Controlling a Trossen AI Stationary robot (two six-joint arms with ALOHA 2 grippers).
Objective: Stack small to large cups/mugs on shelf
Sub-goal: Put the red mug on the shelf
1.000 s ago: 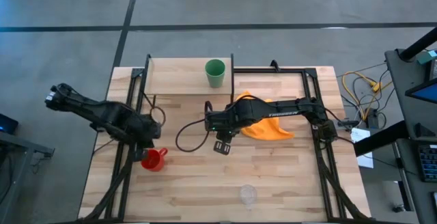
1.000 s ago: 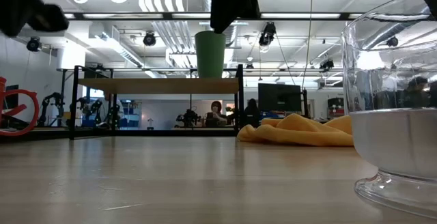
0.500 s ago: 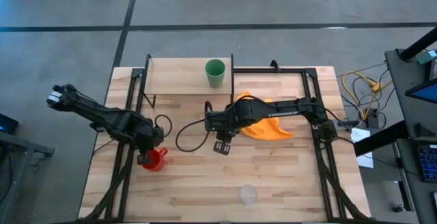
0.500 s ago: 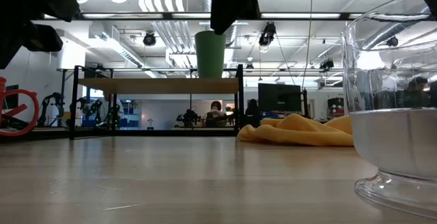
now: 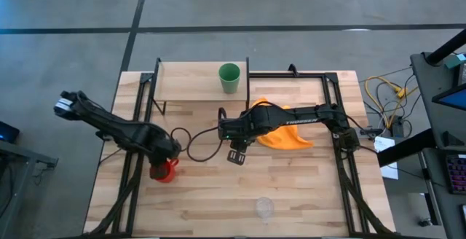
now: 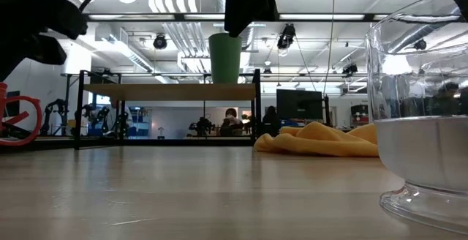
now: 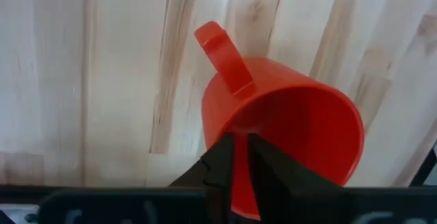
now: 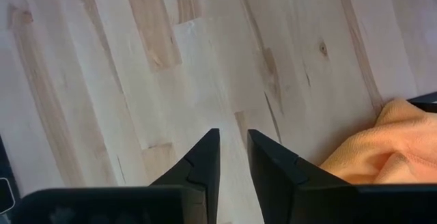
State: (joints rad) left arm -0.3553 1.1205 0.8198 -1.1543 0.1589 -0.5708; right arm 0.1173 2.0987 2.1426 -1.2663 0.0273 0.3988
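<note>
Red mug [image 5: 164,170] half hidden under left gripper [image 5: 162,160] from above; clear cup [image 6: 424,115] cropped at low view's edge.

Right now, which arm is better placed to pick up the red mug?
Left. Its claw is at the red mug, the fingers nearly shut over its mouth. The right claw hovers over bare table mid-board, beside the orange cloth, well away from the mug.
</note>
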